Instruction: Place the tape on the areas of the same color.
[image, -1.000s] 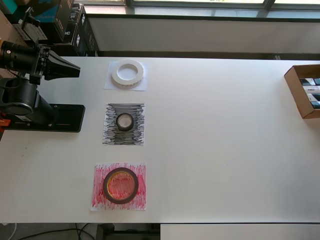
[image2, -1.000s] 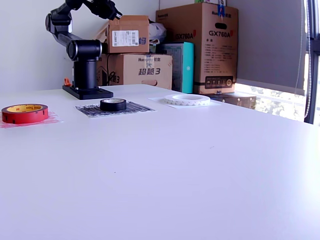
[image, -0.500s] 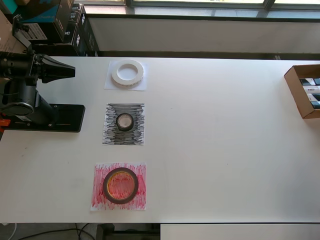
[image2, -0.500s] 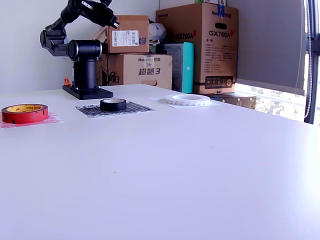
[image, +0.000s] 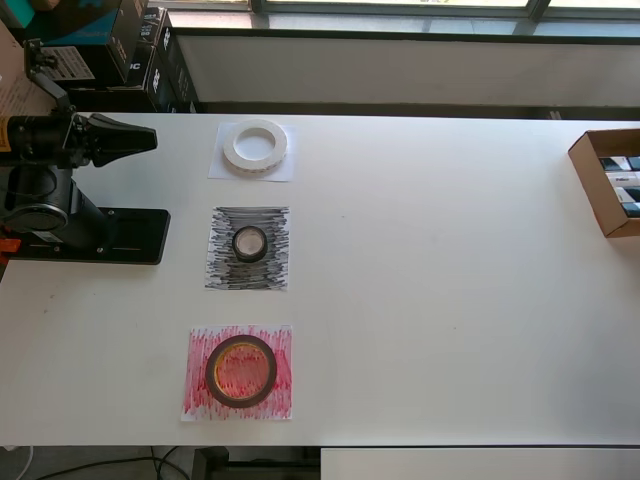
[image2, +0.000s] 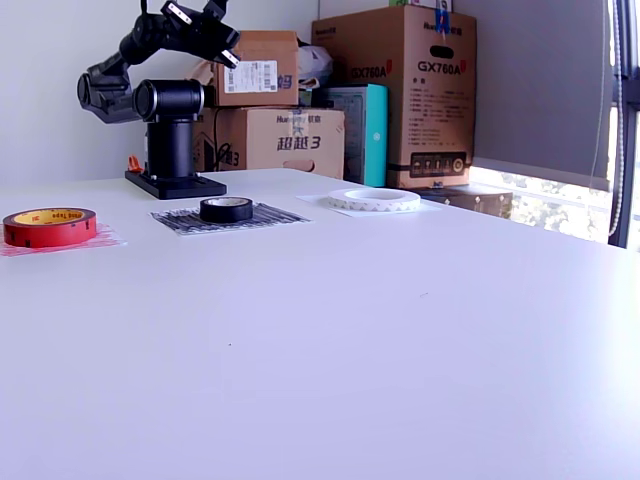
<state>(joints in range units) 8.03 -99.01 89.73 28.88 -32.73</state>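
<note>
- Since every roll already lies on its matching sheet, the step in hand looks like a retreat to rest, and doing it well means keeping the arm folded over its base (image: 85, 235) and clear of the sheets.
- Nearest in the overhead view, the dark red roll (image: 241, 371) sits inside the red-scribbled sheet (image: 196, 400), no edge overhanging.
- Further back, the small black roll (image: 250, 243) rests centred on the black-scribbled sheet (image: 222, 272).
- Farthest, the white roll (image: 255, 145) lies on the plain white sheet (image: 220, 170), roughly centred in that view.
- At the desk's (image: 440, 300) far left, the gripper (image: 150, 141) is raised and holds nothing; from above the jaws read as one dark point, apparently together, yet I cannot tell for sure.
- Only the exterior view shows height: the gripper (image2: 228, 45) well above the desk, the rolls lying flat.
- Only the overhead view shows how each roll sits within its sheet, and the open cardboard box (image: 608, 180) at the right edge.
</note>
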